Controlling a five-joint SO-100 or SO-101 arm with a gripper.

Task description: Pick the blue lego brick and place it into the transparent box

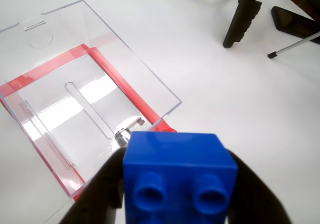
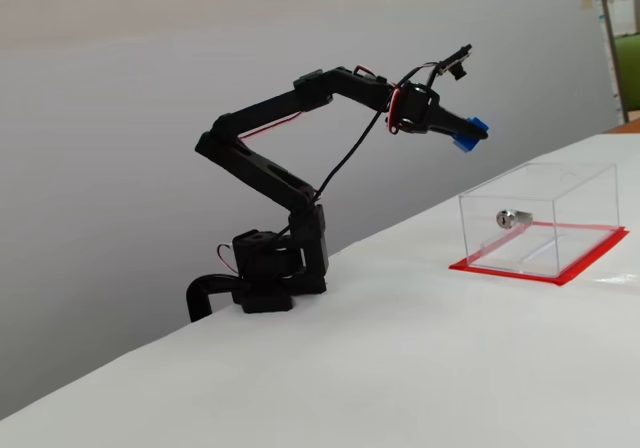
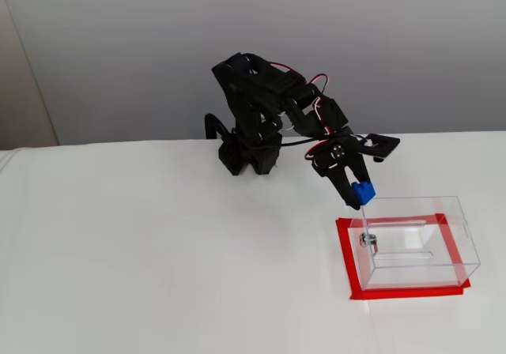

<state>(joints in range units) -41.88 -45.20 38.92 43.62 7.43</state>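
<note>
My gripper (image 1: 180, 189) is shut on the blue lego brick (image 1: 179, 176), which fills the bottom of the wrist view with its two studs facing the camera. In a fixed view the blue lego brick (image 2: 469, 133) hangs in the air, above and left of the transparent box (image 2: 538, 218). The other fixed view shows the blue lego brick (image 3: 363, 192) just over the box's left wall. The transparent box (image 1: 75, 104) is open-topped, sits on a red base (image 3: 399, 292) and has a silver lock (image 1: 122, 134) on its near wall.
A black stand leg (image 1: 243, 15) and a thin metal rod (image 1: 292, 46) lie at the top right of the wrist view. The arm's base (image 2: 268, 268) stands near the white table's back edge.
</note>
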